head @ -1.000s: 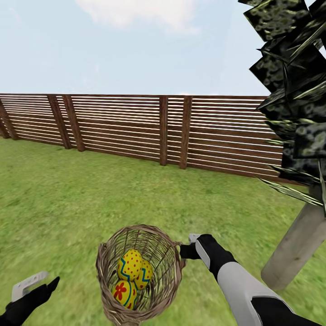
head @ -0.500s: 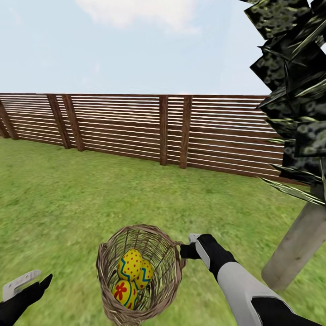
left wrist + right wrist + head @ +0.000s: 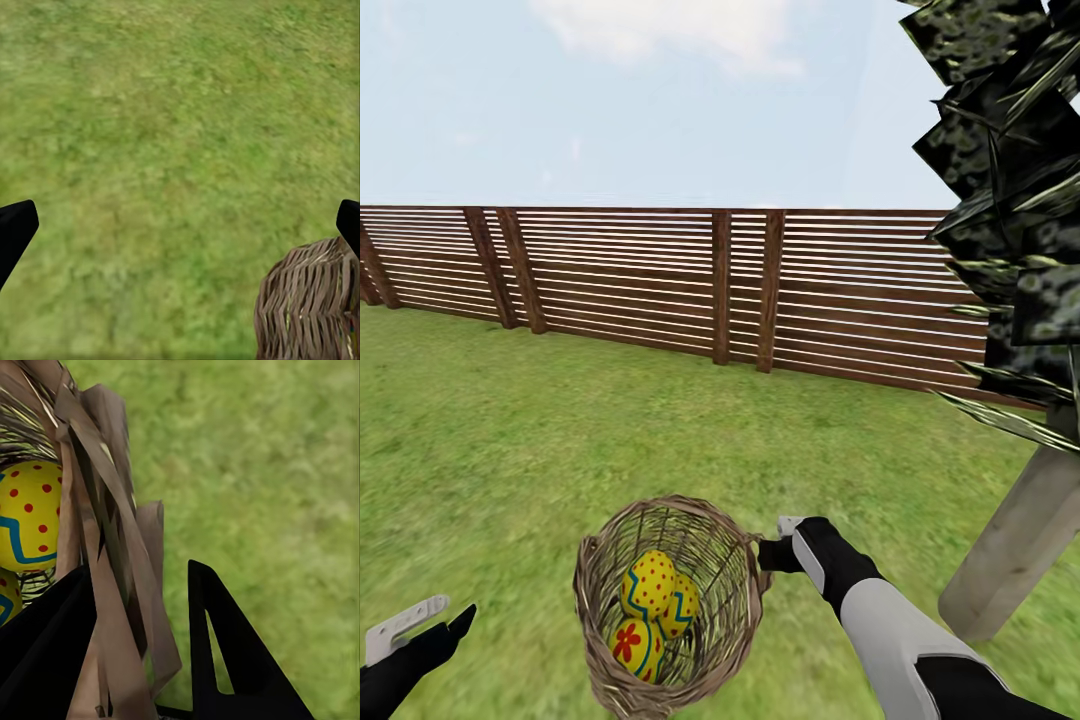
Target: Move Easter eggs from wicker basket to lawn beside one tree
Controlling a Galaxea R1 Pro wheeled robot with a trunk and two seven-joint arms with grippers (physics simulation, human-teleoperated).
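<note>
Head view: wicker basket (image 3: 670,605) sits low centre on the lawn (image 3: 560,440), holding three Easter eggs (image 3: 652,610); the right gripper (image 3: 772,553) clamps its right rim, the tree (image 3: 1015,545) stands at right, and the left gripper (image 3: 410,630) hangs at lower left. Left wrist view: left gripper fingers (image 3: 15,232) spread wide over grass, basket at lower right. Right wrist view: fingers (image 3: 225,652) pinch the woven rim, eggs at upper left.
</note>
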